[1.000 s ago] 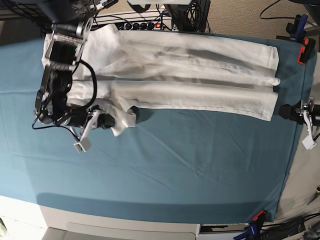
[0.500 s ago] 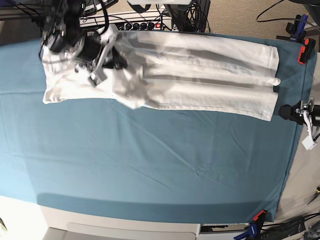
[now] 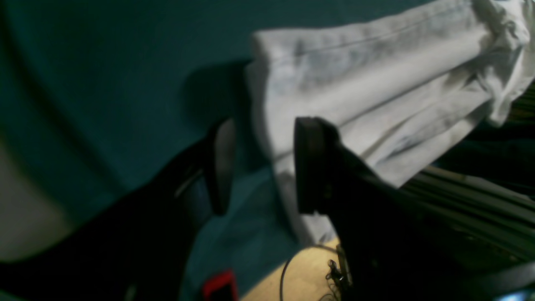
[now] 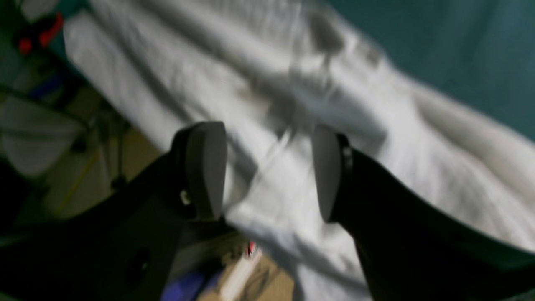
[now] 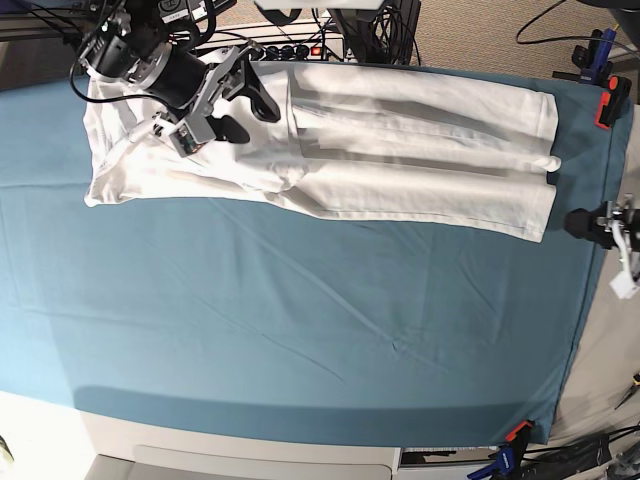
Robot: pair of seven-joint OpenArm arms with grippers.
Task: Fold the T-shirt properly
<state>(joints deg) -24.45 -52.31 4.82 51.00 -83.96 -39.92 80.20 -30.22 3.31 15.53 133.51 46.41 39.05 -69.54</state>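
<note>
The white T-shirt (image 5: 400, 150) lies folded into a long band along the far edge of the teal table cloth (image 5: 300, 330). My right gripper (image 5: 250, 115) hovers open over the band's left part, holding nothing. The blurred right wrist view shows wrinkled T-shirt (image 4: 376, 146) fabric beneath the spread right gripper (image 4: 267, 171). My left gripper (image 5: 580, 221) stays at the cloth's right edge, a short way off the shirt's end. In the left wrist view the left gripper (image 3: 263, 167) is open and empty, with the T-shirt (image 3: 376, 83) end lying beyond it.
Red clamps (image 5: 607, 100) (image 5: 517, 432) pin the cloth at its right corners. A power strip (image 5: 290, 50) and cables run just behind the shirt's far edge. The table's front edge (image 5: 250, 455) is white.
My right arm carried the shirt's near left flap up and over onto the band, then opened and let it go. The left arm has barely moved.
</note>
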